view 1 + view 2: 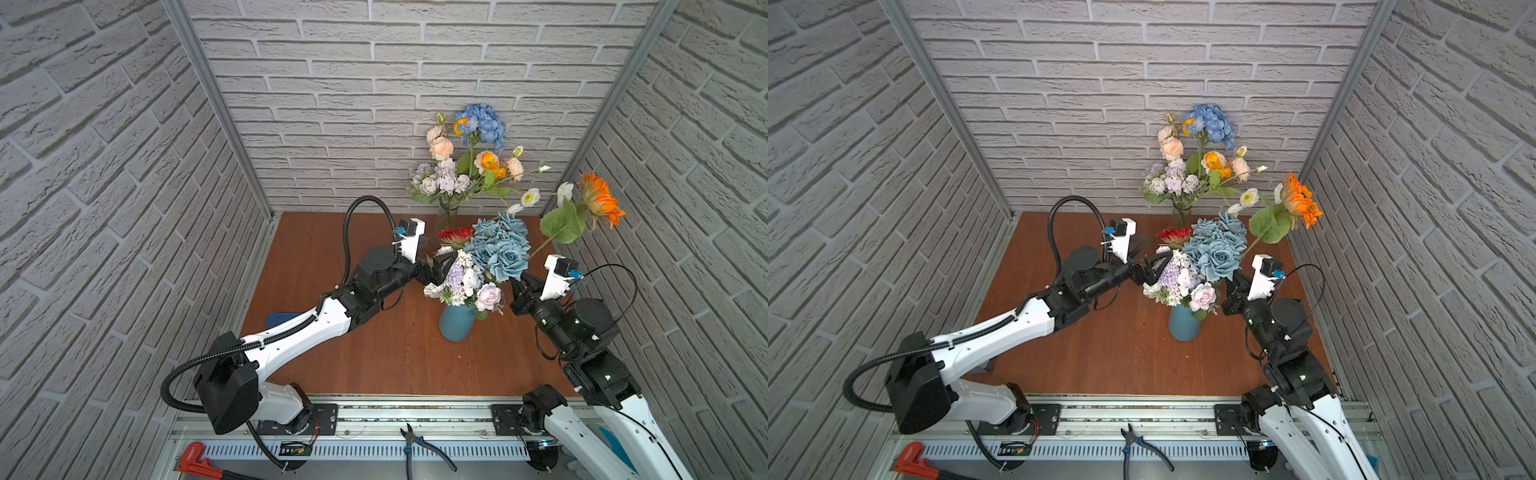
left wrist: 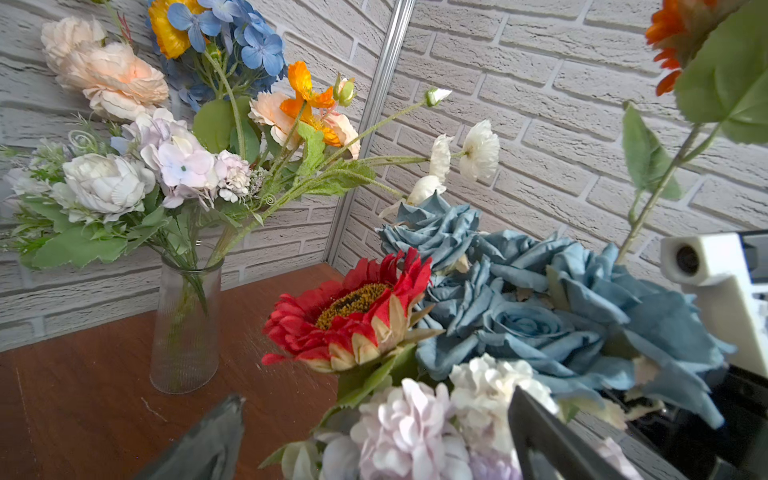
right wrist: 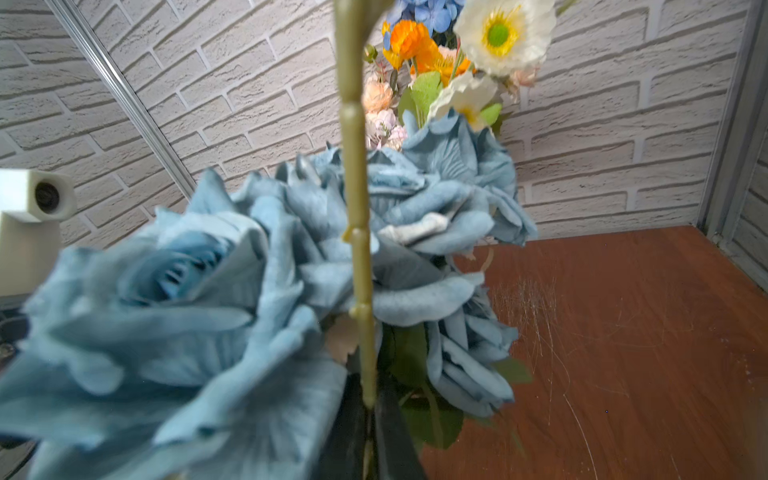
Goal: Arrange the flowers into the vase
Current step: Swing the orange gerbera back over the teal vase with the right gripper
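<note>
Plainly, the right jaws were pinching partway up the orange daisy [image 1: 600, 199], whose pale green stem [image 3: 357, 208] rose straight out of them in the right wrist view. In both top views the right arm [image 1: 582, 324] sat at 3 o'clock from the blue vase [image 1: 455, 326]. The daisy leaned away toward 1 o'clock, its head and broad leaf [image 1: 563, 224] up near the right wall, outside the vase mouth.

The blue vase stood upright near the middle of the bench [image 1: 374, 353]. It held blue roses [image 1: 498, 245], a lilac-white bunch [image 1: 461, 282] and a red daisy [image 2: 353, 316], and the held stem passed just beside the roses.

The left arm [image 1: 299, 336] reached in from 9 o'clock. The left jaws were spread wide beside that bouquet, level with the blooms, and held nothing.

At 12 o'clock from the blue vase, by the back wall, a glass vase [image 1: 446, 216] carried more flowers [image 1: 446, 183]. These were a blue hydrangea [image 1: 482, 124], peach roses [image 1: 440, 147], orange poppies [image 1: 488, 162] and white poppies [image 1: 530, 197] leaning toward 3 o'clock. Pliers [image 1: 411, 441] lay on the rail at 6 o'clock.
</note>
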Robot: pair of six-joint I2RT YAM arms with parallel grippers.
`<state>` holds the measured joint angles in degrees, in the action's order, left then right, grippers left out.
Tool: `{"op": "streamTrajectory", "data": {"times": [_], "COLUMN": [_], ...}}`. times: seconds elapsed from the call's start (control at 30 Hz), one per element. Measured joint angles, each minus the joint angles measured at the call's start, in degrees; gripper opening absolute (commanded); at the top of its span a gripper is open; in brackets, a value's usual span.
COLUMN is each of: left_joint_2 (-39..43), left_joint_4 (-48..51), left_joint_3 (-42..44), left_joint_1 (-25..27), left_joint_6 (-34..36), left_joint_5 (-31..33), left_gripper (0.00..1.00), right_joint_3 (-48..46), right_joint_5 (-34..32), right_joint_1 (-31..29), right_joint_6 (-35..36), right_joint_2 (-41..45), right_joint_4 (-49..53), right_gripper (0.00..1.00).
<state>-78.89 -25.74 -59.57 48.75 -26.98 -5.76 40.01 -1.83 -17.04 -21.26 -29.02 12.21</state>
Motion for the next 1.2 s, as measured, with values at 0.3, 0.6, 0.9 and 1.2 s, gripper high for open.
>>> {"op": "streamTrajectory", "data": {"times": [0.3, 0.6, 0.9, 1.2], "left_joint_2": [-0.3, -0.3, -0.1, 1.4], "left_joint_4": [0.0, 0.0, 0.0, 0.0], "left_joint_3": [0.0, 0.0, 0.2, 0.9], "left_joint_1": [0.0, -0.3, -0.6, -0.8], "left_joint_6": [-0.3, -0.3, -0.2, 0.0], "left_joint_5": [-0.5, -0.5, -0.4, 0.1], "left_gripper": [0.98, 0.98, 0.98, 0.98], "right_joint_3": [-4.7, 0.2, 5.3, 5.2], "right_joint_5": [1.8, 0.5, -2.4, -2.3], "right_joint_1": [0.0, 0.0, 0.0, -0.1], "right_joint_6": [-2.5, -0.3, 3.1, 4.0], "right_joint_2": [3.0, 8.0, 8.2, 3.7], "right_joint_4": [-0.4, 11.7, 13.7, 11.4], "right_gripper": [0.17, 0.48, 0.50, 0.06]}}
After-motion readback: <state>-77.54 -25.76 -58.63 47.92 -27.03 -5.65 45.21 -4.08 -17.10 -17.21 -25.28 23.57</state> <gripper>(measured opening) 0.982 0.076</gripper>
